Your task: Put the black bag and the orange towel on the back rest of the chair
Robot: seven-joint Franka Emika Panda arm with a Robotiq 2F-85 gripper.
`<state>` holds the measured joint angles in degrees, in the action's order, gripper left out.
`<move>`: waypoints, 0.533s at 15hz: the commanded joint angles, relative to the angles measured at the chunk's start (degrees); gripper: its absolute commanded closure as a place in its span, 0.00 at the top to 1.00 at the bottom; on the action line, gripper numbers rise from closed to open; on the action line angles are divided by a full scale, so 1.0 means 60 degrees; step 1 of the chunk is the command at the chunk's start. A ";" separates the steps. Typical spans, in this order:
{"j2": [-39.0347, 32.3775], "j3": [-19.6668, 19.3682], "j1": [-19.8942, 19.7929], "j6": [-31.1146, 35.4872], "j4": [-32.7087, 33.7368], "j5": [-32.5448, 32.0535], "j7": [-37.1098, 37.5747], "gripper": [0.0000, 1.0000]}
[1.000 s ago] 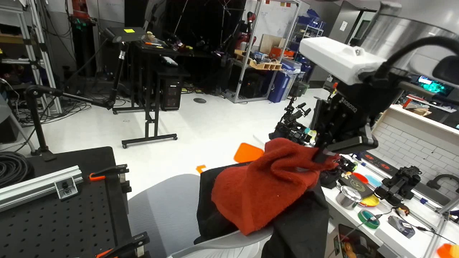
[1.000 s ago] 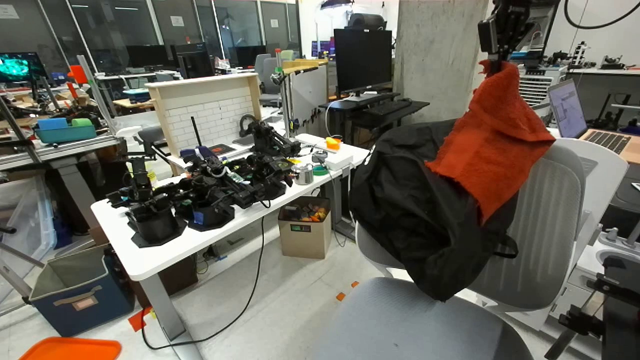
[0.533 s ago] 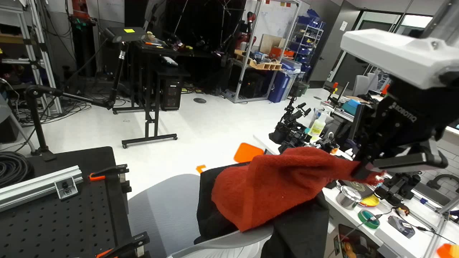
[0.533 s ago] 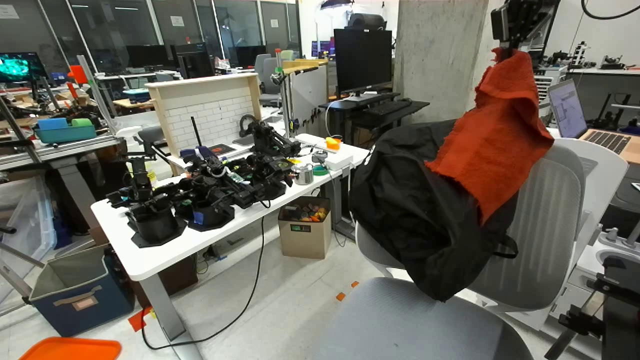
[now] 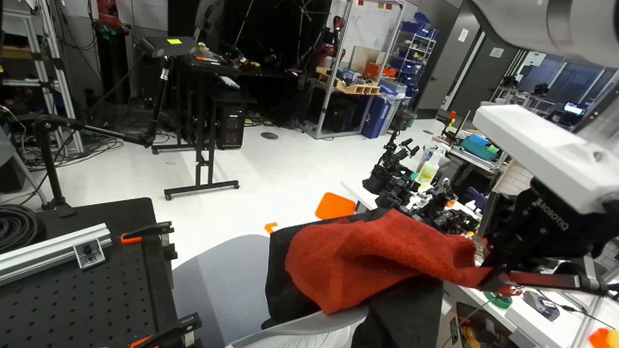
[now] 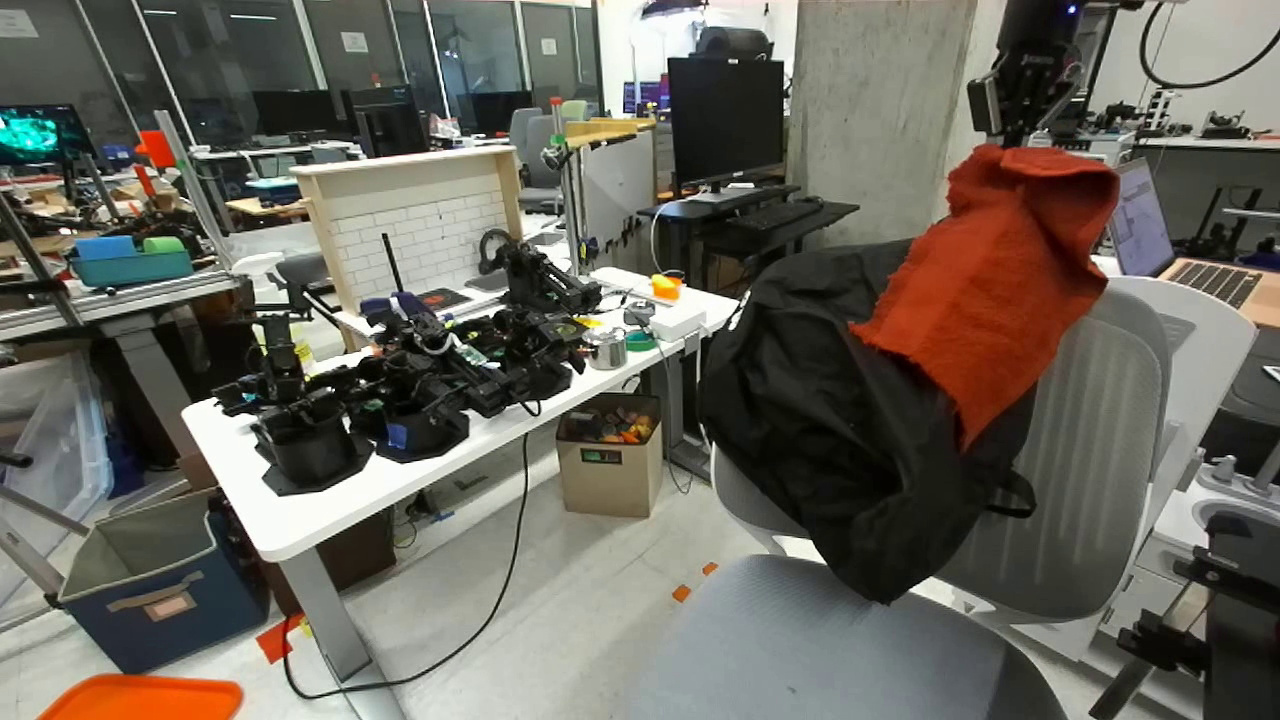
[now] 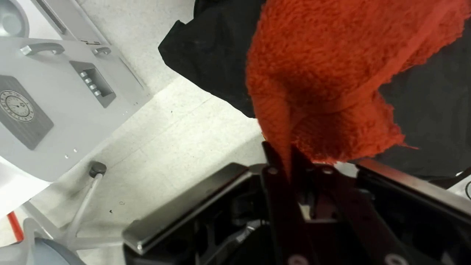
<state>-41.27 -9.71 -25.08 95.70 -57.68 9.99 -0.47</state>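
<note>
The black bag (image 5: 401, 314) hangs over the back rest of the chair (image 6: 1085, 470), covering much of it in an exterior view. Across the bag's top lies the orange towel (image 6: 1000, 290), its front part draped down over the bag (image 6: 800, 400) and a bit of the bare grey back rest. Its rear end is pulled up and back by my gripper (image 5: 497, 280), which pinches a corner behind the chair. In the wrist view the towel (image 7: 323, 73) runs down between the nearly closed fingertips of the gripper (image 7: 287, 158). The towel hides the top of the bag.
A white table (image 6: 250, 500) with several black robot arms (image 6: 420, 370) and a metal pot (image 6: 606, 350) stands beside the chair. A black perforated board (image 5: 82, 299) lies on the chair's opposite side. Beyond the back rest is a laptop (image 6: 1140, 220).
My gripper has moved backward, away from the chair's seat, rising slightly and then dropping, drawing the towel's held end along. The towel's front part and the bag stay in place.
</note>
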 commanded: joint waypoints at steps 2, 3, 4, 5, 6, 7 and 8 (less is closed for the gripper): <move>-0.0550 0.0045 0.0125 -0.0387 0.0855 -0.0026 0.0264 0.42; -0.0493 0.0044 0.0222 -0.0388 0.0901 -0.0064 0.0274 0.49; -0.0405 0.0044 0.0316 -0.0394 0.0914 -0.0086 0.0286 0.57; -0.0233 0.0047 0.0451 -0.0392 0.0922 -0.0116 0.0296 0.63; -0.0092 0.0056 0.0592 -0.0386 0.0970 -0.0136 0.0300 0.69; 0.0047 0.0071 0.0755 -0.0401 0.1034 -0.0155 0.0305 0.78; 0.0189 0.0081 0.0938 -0.0405 0.1099 -0.0177 0.0318 0.84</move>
<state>-42.81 -9.55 -21.73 95.59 -52.66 9.87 0.38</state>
